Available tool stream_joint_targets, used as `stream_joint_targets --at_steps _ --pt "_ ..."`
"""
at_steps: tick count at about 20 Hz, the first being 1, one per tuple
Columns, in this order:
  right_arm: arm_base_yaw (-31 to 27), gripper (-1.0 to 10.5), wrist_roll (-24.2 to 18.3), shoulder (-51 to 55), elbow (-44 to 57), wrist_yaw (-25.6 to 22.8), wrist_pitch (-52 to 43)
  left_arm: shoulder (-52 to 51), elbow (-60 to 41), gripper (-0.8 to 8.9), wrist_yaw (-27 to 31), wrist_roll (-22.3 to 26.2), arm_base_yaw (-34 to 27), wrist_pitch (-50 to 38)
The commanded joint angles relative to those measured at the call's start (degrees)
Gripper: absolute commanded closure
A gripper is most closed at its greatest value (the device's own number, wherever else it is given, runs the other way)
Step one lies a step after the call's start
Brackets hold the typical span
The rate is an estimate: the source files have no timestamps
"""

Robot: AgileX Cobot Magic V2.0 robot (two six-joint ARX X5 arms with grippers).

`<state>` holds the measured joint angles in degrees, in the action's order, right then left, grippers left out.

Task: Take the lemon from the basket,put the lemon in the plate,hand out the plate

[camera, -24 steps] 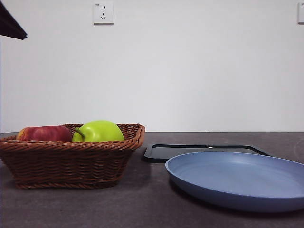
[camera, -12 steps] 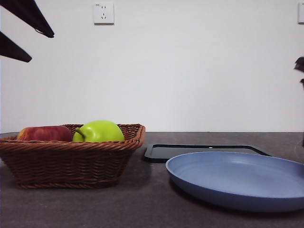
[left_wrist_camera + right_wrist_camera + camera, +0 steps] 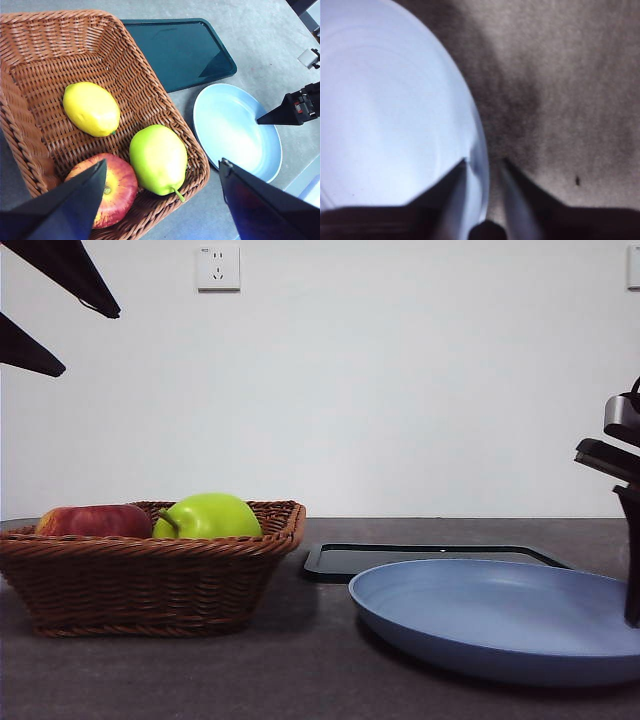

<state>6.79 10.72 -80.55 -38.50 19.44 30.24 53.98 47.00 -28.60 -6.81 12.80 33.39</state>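
Note:
The lemon (image 3: 91,109) lies in the wicker basket (image 3: 150,95) beside a yellow-green fruit and a red apple; in the front view the basket (image 3: 140,580) wall hides it. My left gripper (image 3: 162,162) is open and empty, high above the basket, and shows at the top left of the front view (image 3: 90,340). The light-blue plate (image 3: 480,620) lies on the table to the right of the basket. My right gripper (image 3: 485,161) is low at the plate's rim (image 3: 477,150), jaws slightly apart, one on each side of it. It also shows in the front view (image 3: 631,610).
A yellow-green stemmed fruit (image 3: 157,157) and a red apple (image 3: 112,187) share the basket and rise above its rim in the front view. A flat black tray (image 3: 340,560) lies behind the plate, next to the basket. The table is dark grey.
My right arm has come in from the right edge and dropped to the plate's rim. My left gripper came into view at the top left, then held still.

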Motion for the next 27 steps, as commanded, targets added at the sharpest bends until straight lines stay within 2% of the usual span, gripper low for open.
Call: stream_joint_targets --at_steps 1,3,6,11,16,22,25,27 --pt "0.2 9.4 0.4 -0.8 -0.7 -0.1 -0.6 0.3 0.9 4.23 0.1 0.8 0.3 -0.3" --pt "0.2 9.4 0.4 -0.6 -0.7 0.0 -0.4 0.3 0.9 4.23 0.0 -0.2 0.3 -0.3" --pt "0.2 9.4 0.4 1.4 -0.7 0.2 1.4 0.3 0.9 4.22 -0.5 -4.9 0.4 -0.3" --pt "0.1 9.4 0.4 9.8 -0.7 0.2 5.2 3.4 2.2 4.22 1.8 -8.3 1.5 -1.8" --pt "0.1 9.4 0.4 18.3 -0.7 0.1 7.5 16.6 9.2 4.22 11.1 -8.2 4.5 -1.1" --pt "0.1 9.4 0.3 24.0 -0.7 0.1 10.4 35.5 20.1 4.22 14.9 -8.2 7.5 -0.3" --pt "0.1 9.4 0.3 24.8 -0.7 0.1 10.6 42.3 24.3 4.22 19.8 -8.5 8.5 -0.3" --pt "0.2 9.4 0.3 24.8 -0.7 0.1 10.8 46.5 26.1 4.22 20.0 -9.2 8.5 -0.3"
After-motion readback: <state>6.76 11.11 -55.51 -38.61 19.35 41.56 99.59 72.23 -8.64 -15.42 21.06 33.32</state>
